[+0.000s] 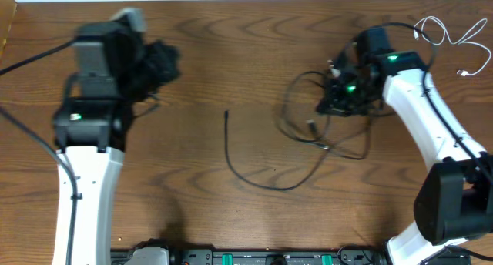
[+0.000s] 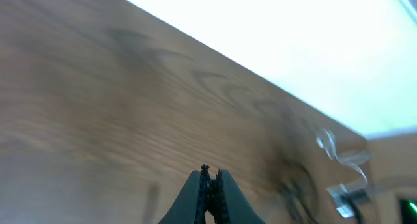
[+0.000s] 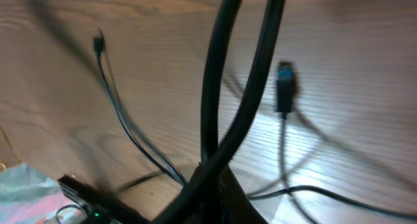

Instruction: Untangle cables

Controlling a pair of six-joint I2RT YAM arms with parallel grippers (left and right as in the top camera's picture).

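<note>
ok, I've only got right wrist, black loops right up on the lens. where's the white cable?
Observer: The white cable lies at the table's far right corner, apart from the black cable.
Operator: left arm?
Observer: The left gripper is shut and empty, over bare wood on the left side, away from both cables.
Operator: is the black all bunched at me?
Observer: No. Overhead, a long arc runs from the bundle at the right gripper out to mid-table.
</note>
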